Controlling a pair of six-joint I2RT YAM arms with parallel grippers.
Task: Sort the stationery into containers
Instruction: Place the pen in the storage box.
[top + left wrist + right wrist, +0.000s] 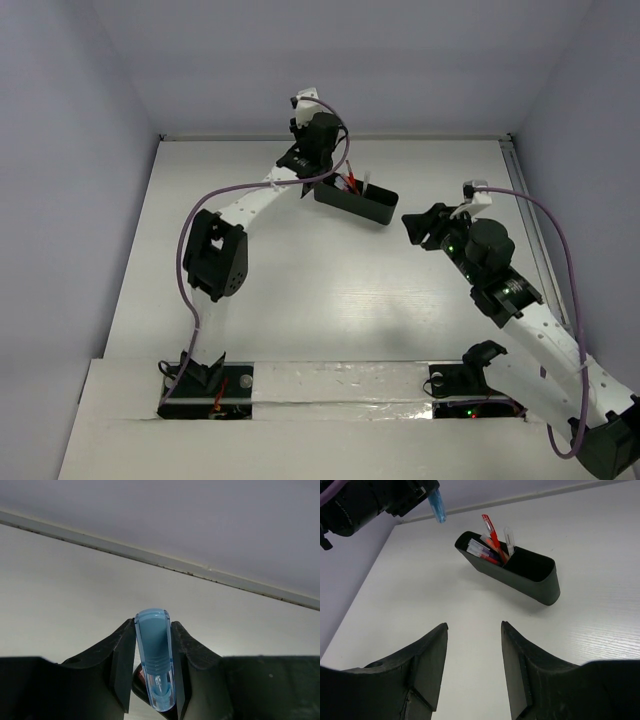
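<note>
From above, the left arm reaches to the far side of the table and ends over one end of the black container, where red pens poke out; what it grips is hidden here. The right gripper hovers just beside the container's other end. The left wrist view alone shows the left gripper clamped on a blue capsule-shaped piece. The right wrist view shows the right gripper's jaws apart, and a divider splitting the container into two compartments. Red, pink and clear pens lean in the left one, and the blue piece hangs above the table just outside that end.
</note>
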